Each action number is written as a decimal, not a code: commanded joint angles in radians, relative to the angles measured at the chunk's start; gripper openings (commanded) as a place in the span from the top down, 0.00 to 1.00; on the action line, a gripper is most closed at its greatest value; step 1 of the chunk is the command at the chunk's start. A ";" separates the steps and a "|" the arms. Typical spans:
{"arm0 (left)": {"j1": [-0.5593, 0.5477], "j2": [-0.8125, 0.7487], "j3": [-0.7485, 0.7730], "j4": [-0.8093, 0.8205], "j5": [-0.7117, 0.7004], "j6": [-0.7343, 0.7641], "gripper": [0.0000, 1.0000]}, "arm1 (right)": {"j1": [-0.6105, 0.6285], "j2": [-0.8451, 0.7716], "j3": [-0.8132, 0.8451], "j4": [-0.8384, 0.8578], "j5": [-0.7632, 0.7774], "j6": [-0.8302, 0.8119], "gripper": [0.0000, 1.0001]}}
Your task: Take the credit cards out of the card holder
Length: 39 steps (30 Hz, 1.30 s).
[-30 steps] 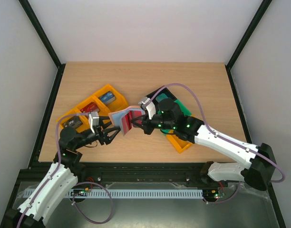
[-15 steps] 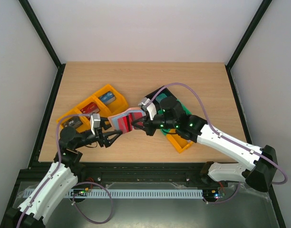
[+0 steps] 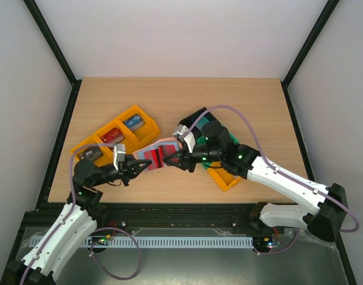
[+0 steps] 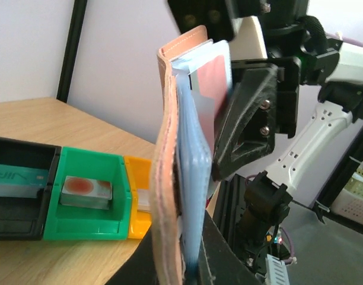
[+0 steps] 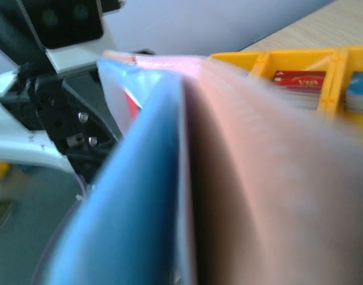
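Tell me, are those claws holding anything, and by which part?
Only the left gripper holds the card holder. The left gripper pinches the end nearer its own arm, and the right gripper is open around the opposite end.

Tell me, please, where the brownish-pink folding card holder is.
Top external view: the brownish-pink folding card holder is left of centre, between the left claw and right claw, right of the left orange plastic bin.

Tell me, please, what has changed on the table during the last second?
The right gripper has raised the card holder a little. The left gripper, open and apart from it a second ago, has moved in and now seems shut on its left end. The right gripper is letting go. The orange bin at the left has not moved.
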 commanded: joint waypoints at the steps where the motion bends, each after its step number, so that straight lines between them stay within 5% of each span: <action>1: 0.001 -0.014 0.014 -0.057 -0.090 -0.087 0.98 | -0.058 -0.106 -0.060 0.082 0.111 0.050 0.60; 8: 0.013 -0.006 0.024 -0.185 -0.325 -0.170 0.98 | -0.148 -0.173 -0.050 -0.013 0.230 0.084 0.43; 11: 0.013 -0.009 0.021 -0.166 -0.317 -0.159 0.98 | -0.148 -0.146 0.002 -0.033 0.204 0.095 0.48; 16: 0.020 -0.019 0.023 -0.114 -0.259 -0.124 0.98 | -0.117 -0.059 -0.024 0.221 -0.232 0.208 0.59; 22: 0.023 -0.028 0.016 -0.006 -0.166 -0.166 0.98 | -0.091 0.061 0.005 0.303 -0.151 0.236 0.69; 32: 0.023 -0.029 -0.001 0.107 -0.068 -0.192 0.98 | -0.060 0.176 0.036 0.344 -0.190 0.236 0.72; 39: 0.023 -0.029 -0.004 0.111 -0.058 -0.193 0.98 | -0.053 0.191 0.032 0.411 -0.256 0.253 0.84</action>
